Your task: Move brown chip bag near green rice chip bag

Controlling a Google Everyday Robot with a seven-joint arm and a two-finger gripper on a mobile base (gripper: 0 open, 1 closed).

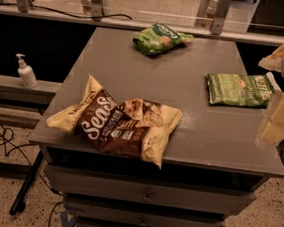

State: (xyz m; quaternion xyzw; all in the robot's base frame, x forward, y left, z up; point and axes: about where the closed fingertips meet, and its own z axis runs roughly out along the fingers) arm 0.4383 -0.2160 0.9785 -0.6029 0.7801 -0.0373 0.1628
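The brown chip bag (pixel 116 123) lies flat at the front left of the grey table (pixel 191 125), its front right corner hanging over the table's edge. It is dark brown with pale yellow edges and white script. The green rice chip bag (pixel 160 38) is small and light green and lies at the far middle of the table. My gripper (pixel 278 118) shows as a pale blurred shape at the right edge of the view, over the table's right side. It is far from both bags and holds nothing that I can see.
A flat, darker green rectangular bag (pixel 239 89) lies at the right of the table, just left of my gripper. A white pump bottle (pixel 25 72) stands on a low shelf to the left. Cables lie on the floor at the left. Drawers sit under the tabletop.
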